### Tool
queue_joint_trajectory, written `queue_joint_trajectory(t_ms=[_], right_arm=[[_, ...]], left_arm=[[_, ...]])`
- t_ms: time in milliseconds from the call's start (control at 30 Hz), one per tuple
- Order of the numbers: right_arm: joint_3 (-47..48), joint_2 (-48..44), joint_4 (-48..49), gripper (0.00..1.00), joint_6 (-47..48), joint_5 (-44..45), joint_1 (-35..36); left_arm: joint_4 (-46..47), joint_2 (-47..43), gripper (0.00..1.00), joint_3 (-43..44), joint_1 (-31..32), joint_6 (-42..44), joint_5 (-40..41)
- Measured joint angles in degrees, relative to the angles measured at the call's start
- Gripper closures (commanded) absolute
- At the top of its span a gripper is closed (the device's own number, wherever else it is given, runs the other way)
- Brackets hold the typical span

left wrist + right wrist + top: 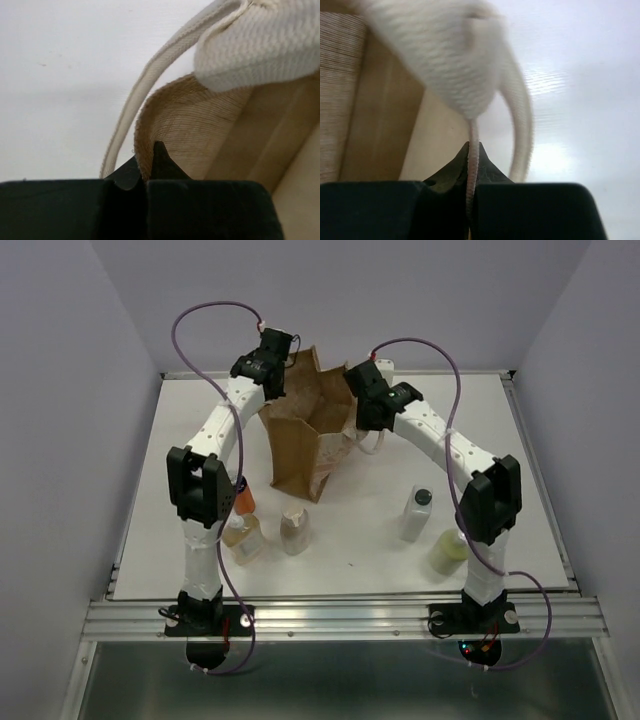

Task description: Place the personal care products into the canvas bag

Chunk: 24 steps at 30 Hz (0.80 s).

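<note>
The bag (300,435) stands upright and open at the middle of the table (370,545), toward the far side.

Left gripper (145,161): jaws closed on the bag's left rim, with a fold of woven cloth pinched between them. A cream strap (145,80) loops beside it.

Right gripper (471,152): jaws closed on a thin edge of the bag's right rim.

All five bottles stand on the table, outside the bag. The orange bottle (243,497) and amber bottle (244,538) are by the left arm, with the beige bottle (295,530) just beside the amber one. The black-capped white bottle (418,513) and yellow-green bottle (449,551) stand near the right arm, well apart from the bag.
</note>
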State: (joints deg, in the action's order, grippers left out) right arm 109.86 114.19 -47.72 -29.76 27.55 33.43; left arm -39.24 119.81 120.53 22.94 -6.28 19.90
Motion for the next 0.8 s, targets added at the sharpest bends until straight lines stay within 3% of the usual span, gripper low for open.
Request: queue_joint_trajectory(t_ms=[233,533,733,800], right_arm=[[-2.4,-9.4,-1.7,0.99,0.4,5.7,1.6],[-3.9,-14.2,-2.1,0.99,-0.1,5.7,2.6],[-4.9,-14.1,-1.4,0.99,-0.1,0.1,1.6],[-4.9,-14.0,-1.2,0.99,-0.1,-1.8,1.1]], left_arm=[[-3.9,-1.6,1.0,2.1,-9.4,-1.3,1.1],[-6.0,-7.4,1.0,4.2,-9.8,-0.6,-3.3],[-5.3,-9.2,1.0,1.2,-10.6,1.0,-10.1],[-4.8,-10.2,0.95,-0.7,-10.5,1.5,-11.6]])
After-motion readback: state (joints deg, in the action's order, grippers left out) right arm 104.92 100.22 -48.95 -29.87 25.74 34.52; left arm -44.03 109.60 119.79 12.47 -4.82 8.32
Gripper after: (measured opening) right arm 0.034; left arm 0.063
